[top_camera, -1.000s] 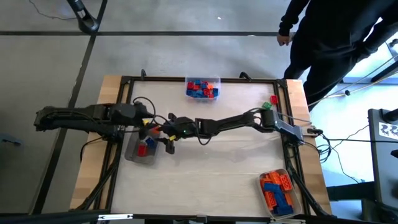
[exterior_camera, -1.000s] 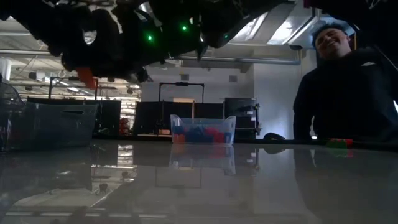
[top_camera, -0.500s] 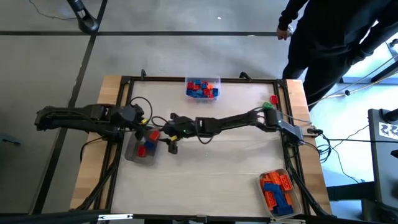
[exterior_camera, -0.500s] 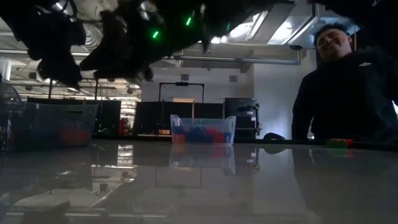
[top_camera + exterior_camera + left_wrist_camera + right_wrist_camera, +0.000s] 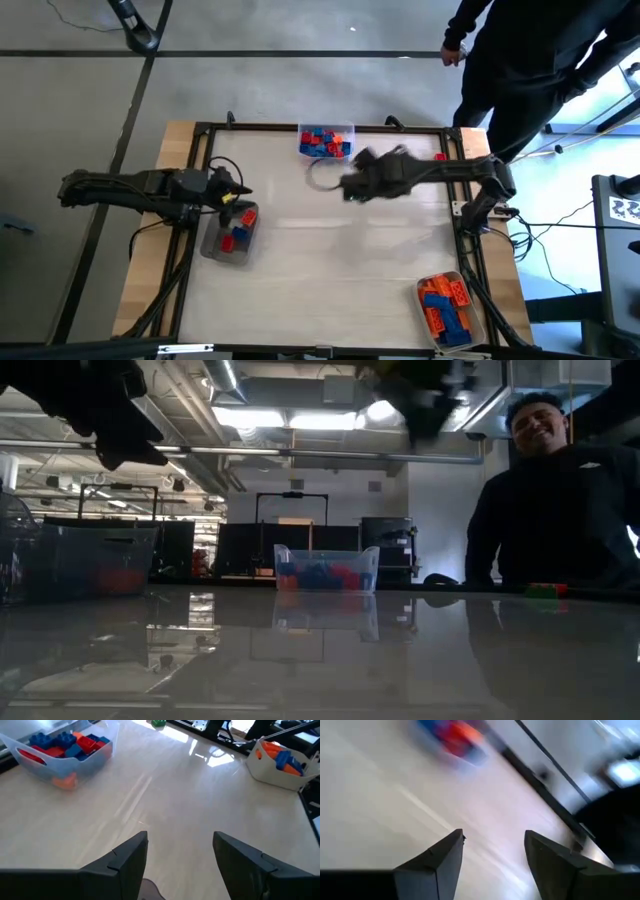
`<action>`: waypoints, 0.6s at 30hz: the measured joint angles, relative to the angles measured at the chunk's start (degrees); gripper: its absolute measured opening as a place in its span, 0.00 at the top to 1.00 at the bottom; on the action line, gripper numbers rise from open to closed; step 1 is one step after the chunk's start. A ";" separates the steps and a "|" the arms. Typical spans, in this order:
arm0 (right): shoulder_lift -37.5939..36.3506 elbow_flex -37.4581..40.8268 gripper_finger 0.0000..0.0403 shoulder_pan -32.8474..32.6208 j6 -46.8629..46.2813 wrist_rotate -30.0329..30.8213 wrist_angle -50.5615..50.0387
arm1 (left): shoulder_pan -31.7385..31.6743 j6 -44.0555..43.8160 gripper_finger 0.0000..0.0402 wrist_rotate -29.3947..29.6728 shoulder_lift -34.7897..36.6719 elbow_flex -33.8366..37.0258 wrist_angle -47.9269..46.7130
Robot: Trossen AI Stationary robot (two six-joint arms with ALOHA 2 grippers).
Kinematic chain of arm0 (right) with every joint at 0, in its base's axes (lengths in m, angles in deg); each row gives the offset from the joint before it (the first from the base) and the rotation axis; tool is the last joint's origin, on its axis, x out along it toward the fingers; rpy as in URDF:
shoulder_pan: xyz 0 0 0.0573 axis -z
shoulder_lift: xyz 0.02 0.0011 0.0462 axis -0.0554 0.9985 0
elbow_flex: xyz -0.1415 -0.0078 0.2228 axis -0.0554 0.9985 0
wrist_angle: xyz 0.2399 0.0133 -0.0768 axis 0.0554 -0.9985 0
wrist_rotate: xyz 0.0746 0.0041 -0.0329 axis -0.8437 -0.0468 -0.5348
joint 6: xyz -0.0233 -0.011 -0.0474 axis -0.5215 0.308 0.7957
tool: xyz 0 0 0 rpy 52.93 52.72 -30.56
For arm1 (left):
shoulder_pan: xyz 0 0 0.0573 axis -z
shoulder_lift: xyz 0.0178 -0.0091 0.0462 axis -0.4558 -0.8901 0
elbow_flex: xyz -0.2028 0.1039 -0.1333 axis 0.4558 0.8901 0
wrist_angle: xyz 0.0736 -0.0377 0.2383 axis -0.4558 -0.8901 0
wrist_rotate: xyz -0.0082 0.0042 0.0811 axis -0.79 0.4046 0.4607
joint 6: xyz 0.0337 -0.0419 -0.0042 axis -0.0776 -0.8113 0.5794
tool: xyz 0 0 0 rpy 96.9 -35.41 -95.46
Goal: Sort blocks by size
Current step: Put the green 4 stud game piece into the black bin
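My left gripper [image 5: 238, 190] [image 5: 180, 847] is open and empty, just above the far end of a clear tray [image 5: 212, 248] at the table's left. That tray holds red, blue and orange blocks [image 5: 238, 230]. My right gripper [image 5: 348, 186] [image 5: 494, 845] is open and empty, blurred, over the middle of the table's far half. A second clear tray [image 5: 326, 128] at the far edge holds blue and red blocks [image 5: 65, 745]. A third tray [image 5: 478, 318] at the near right holds orange and blue blocks [image 5: 447, 305]. A green block [image 5: 440, 159] lies on the table at the far right.
A person in dark clothes [image 5: 540, 60] stands beyond the table's far right corner and shows in the low view [image 5: 560, 510]. A black frame [image 5: 200, 135] runs around the tabletop. The light tabletop [image 5: 330, 270] is bare across its middle and near half.
My right gripper has swung quickly away from the left tray toward the table's right and far side, leaving my left gripper. My left gripper has stayed over the left tray. An orange block that was between the two grippers now lies in the left tray.
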State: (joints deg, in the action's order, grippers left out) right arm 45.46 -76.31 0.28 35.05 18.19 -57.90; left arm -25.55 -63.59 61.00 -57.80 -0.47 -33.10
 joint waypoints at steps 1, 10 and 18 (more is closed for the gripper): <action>-0.62 0.40 0.48 1.15 -4.04 -0.02 -5.27 | 0.01 -0.03 0.47 0.02 -0.08 0.44 0.44; -8.51 22.57 0.48 17.13 -8.32 -8.97 -3.00 | 0.25 -1.57 0.47 0.02 -0.25 2.64 1.92; -11.07 39.84 0.48 30.14 -7.02 -15.19 7.46 | 1.11 0.27 0.47 0.03 -0.28 2.64 4.49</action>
State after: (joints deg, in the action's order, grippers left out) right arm 34.39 -36.47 30.41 28.03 3.00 -50.45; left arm -24.45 -63.31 61.02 -58.08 2.17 -28.60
